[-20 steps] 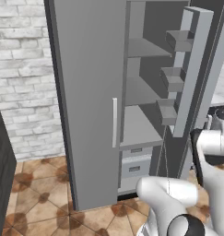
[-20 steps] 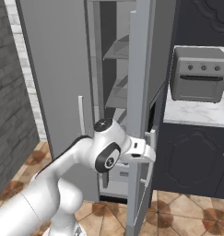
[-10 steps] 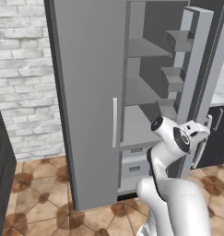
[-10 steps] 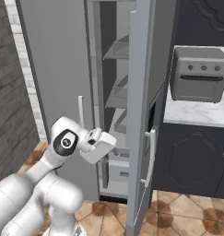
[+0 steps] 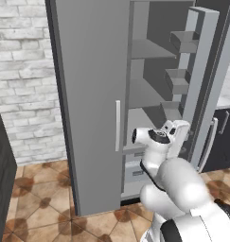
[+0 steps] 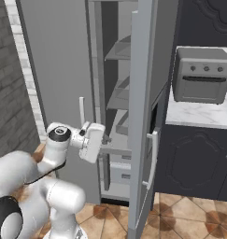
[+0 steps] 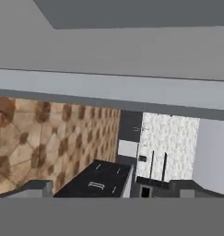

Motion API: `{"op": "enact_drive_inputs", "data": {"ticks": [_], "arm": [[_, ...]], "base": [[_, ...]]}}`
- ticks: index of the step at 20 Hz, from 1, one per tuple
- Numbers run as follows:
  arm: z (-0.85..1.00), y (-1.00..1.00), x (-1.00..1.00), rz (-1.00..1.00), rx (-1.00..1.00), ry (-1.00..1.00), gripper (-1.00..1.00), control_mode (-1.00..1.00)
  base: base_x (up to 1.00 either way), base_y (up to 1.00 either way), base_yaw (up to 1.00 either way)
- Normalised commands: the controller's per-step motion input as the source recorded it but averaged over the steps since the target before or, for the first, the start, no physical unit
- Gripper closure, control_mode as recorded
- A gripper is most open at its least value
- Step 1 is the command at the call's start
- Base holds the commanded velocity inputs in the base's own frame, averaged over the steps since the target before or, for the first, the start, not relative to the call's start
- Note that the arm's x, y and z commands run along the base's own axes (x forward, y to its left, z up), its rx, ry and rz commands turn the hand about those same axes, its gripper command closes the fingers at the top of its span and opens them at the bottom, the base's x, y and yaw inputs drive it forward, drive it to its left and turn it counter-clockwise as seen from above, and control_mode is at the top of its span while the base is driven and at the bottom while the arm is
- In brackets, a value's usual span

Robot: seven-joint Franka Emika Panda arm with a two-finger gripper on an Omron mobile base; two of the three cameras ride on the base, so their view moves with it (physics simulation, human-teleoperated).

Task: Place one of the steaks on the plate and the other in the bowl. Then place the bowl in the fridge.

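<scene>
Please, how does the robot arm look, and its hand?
The arm is glossy white, made of thick rounded segments, with dark round caps and dark rings at the joints. The hand is a flat white block. No outside cables show, but a dark cap bears a small pale logo. The fingers themselves are too hidden to describe.

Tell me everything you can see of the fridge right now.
The fridge is tall, grey and metallic-looking, standing on the tiled floor against a white brick wall. Its left door is shut, with a pale vertical bar handle; its right door is swung open, with bins on its inner side. Grey shelves and pale drawers show inside. The gripper is at the opening, jaws open.
</scene>
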Motion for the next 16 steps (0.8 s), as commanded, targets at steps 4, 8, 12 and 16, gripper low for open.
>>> {"op": "enact_drive_inputs", "data": {"ticks": [4,8,12,16], "arm": [[0.00,0.51,0.67,-0.09,-0.32,0.29,-1.00,-1.00],[0.11,0.08,0.67,-0.02,-0.23,0.30,-1.00,-1.00],[0.00,-0.04,0.64,0.00,-0.09,0.13,-1.00,-1.00],[0.00,0.00,0.39,0.01,0.00,0.01,-1.00,-1.00]], "base": [[0.00,0.00,0.00],[0.00,0.00,0.00],[0.00,0.00,0.00],[0.00,0.00,0.00]]}}
